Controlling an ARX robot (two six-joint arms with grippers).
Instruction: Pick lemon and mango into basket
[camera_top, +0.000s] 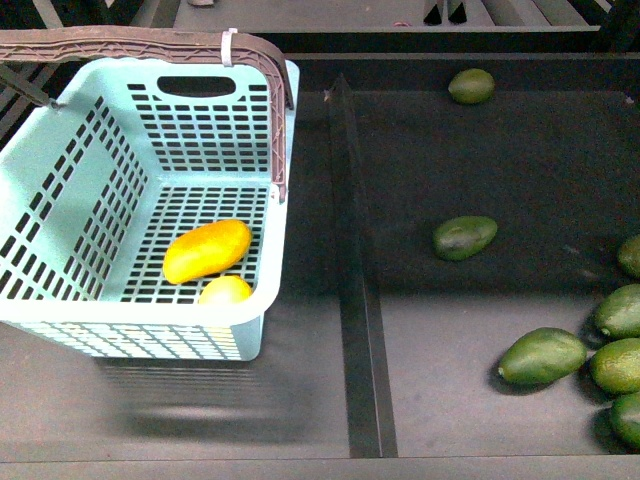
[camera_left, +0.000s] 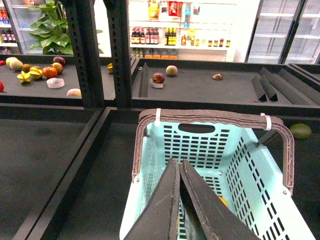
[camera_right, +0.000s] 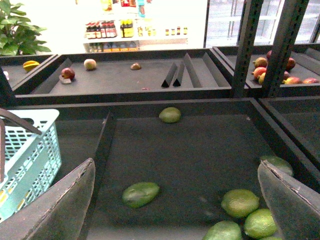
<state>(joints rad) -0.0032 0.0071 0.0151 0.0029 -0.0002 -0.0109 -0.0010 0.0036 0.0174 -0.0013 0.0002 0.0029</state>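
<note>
The light blue-green slotted plastic basket (camera_top: 70, 190) with its brown handle (camera_top: 150, 42) sat in the left dark bin. Inside lay the elongated orange-yellow mango (camera_top: 207, 250), touching the small yellow lemon (camera_top: 226, 290) beside the near wall. Green avocados (camera_top: 542, 355) lay scattered in the right bin. The left gripper (camera_left: 179, 172) was closed and empty above the basket; the right gripper (camera_right: 175, 195) gaped wide, holding nothing.

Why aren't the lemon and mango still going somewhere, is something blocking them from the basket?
Nothing blocks them. The mango and lemon already lie on the floor of the basket, touching each other.
</note>
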